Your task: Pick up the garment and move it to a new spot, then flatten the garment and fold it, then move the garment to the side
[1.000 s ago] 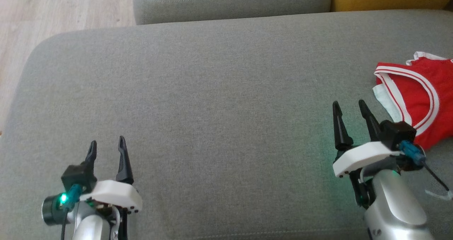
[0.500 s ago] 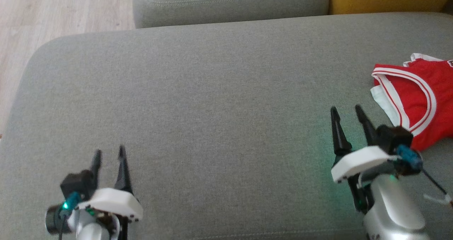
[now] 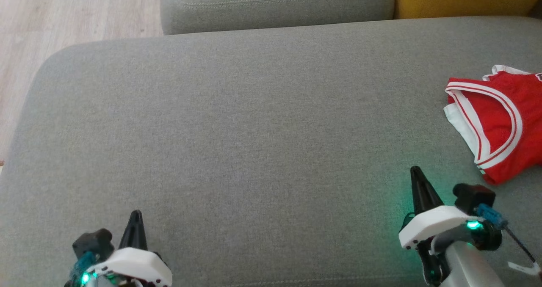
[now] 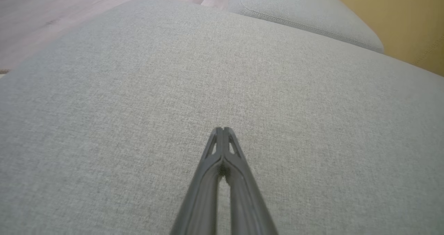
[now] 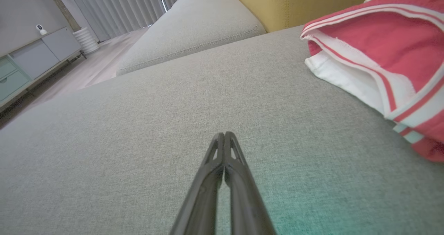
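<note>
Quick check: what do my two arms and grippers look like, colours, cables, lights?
Both the left gripper and right gripper have two long, tapered black fingers on a white rounded mount. Each carries a small black camera block with a teal plug and a green light. A thin black cable trails off the silver right forearm.

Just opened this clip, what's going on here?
A two-armed robot is working over a grey sofa cushion. The red garment lies in a compact, seemingly folded bundle at the cushion's right side, and nothing touches it. The right pincer is shut and empty, apart from the garment. The left pincer is shut and empty too, over bare cushion. The garment looks already set aside.
</note>
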